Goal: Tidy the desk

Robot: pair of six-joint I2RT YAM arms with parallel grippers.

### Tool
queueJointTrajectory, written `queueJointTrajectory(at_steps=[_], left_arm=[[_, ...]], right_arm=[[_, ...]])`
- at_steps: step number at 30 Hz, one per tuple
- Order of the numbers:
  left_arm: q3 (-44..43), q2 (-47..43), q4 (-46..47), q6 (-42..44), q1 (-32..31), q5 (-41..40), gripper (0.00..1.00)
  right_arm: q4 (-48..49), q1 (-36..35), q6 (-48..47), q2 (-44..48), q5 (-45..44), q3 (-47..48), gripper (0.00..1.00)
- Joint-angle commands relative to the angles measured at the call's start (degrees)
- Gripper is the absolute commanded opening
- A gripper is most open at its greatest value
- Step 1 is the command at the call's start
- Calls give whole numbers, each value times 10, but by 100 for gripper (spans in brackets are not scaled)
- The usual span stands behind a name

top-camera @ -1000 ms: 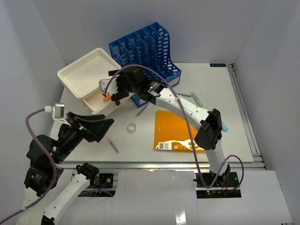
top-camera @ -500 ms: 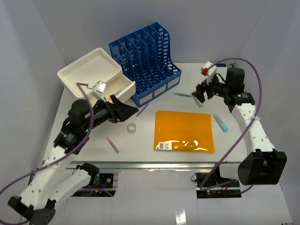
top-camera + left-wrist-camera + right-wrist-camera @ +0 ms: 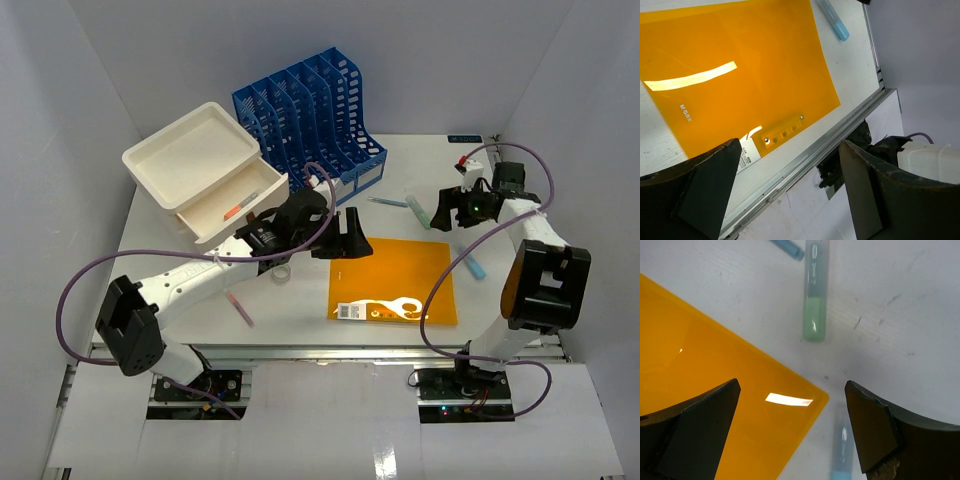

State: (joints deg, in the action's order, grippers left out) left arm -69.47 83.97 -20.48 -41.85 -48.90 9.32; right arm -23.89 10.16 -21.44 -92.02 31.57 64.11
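Two claws hung over the desk, each spread wide with nothing between its fingers. The desk lay directly beneath both and ran out past them on every side. In the left wrist view its metal rail crossed between the fingers of the left claw.

Under that claw lay the orange folder, flat on the top, its labelled edge nearest the fingers. Below the right claw sat one corner of the folder. A green marker lay ahead of the jaws and a blue marker lay down between the fingers. Neither marker touched the folder.

The desk itself looked rigid and fixed, so I judged it nothing to lift or grip. Its hard, smooth top would let things slide rather than catch. The holds belonged on the loose things.

The folder seemed thin, slick and likely floppy. Lying flush, it offered no lip from above, so a pinch at an edge would serve best, perhaps once that edge was drawn over the rail.

The markers looked light, stiff and round, and apt to roll. They would want the fingers closed across the barrel near its middle.
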Motion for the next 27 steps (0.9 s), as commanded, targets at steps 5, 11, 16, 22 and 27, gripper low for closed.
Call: queueJointTrajectory(at_steps=[5, 11, 16, 22, 27], left_arm=[[32, -119, 9, 18, -17, -48, 92], [83, -298, -25, 16, -17, -118, 95], [116, -428, -73, -6, -17, -154, 98], [141, -502, -116, -26, -17, -177, 98], [145, -524, -126, -31, -17, -175, 98]], right_arm=[[57, -102, -19, -111, -150, 100, 92], [60, -140, -20, -169, -221, 140, 85], [55, -140, -23, -193, -230, 155, 78], [38, -140, -22, -222, -223, 171, 64], [32, -140, -20, -232, -225, 173, 52]])
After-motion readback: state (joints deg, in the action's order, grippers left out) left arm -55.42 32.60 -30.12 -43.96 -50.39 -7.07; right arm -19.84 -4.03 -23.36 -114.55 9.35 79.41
